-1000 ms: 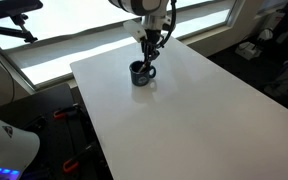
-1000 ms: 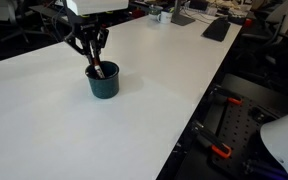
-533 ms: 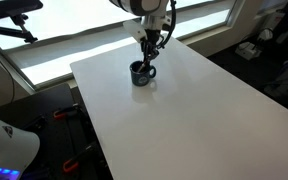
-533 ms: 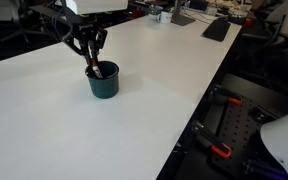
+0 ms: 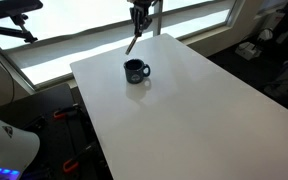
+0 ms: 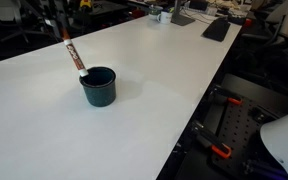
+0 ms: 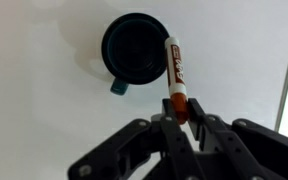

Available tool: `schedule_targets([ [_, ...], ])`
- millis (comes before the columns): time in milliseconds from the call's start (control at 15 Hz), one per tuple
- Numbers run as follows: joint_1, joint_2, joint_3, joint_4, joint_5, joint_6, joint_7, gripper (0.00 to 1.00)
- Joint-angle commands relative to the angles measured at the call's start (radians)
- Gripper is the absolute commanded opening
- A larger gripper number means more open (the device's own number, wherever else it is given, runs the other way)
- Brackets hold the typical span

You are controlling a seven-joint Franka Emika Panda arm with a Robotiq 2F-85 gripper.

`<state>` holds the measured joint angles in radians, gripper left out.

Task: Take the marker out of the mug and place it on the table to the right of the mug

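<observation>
The gripper (image 7: pixel 181 115) was clamped on the upper end of the marker (image 6: pixel 74 55). The marker hung tilted above the mug (image 6: pixel 98 86), free end down near the rim. The mug stood on the table (image 6: pixel 164 90), and a dark flat thing (image 6: pixel 216 28) lay well apart.

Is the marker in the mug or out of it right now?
Out: the claw holds the marker lifted above the mug, beside its rim in the wrist view.
</observation>
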<state>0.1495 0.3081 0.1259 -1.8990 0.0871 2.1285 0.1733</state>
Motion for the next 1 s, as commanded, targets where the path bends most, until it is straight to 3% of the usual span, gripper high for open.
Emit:
schedule_targets([
  [0,0.032,-0.077,0.030,0.071,0.029,-0.135,0.035,0.05],
  [467,0.046,-0.081,0.031,0.165,0.004,-0.200,0.069,0.05],
  [933,0.006,0.012,-0.071,0.185,-0.073,-0.103,0.197,0.05],
])
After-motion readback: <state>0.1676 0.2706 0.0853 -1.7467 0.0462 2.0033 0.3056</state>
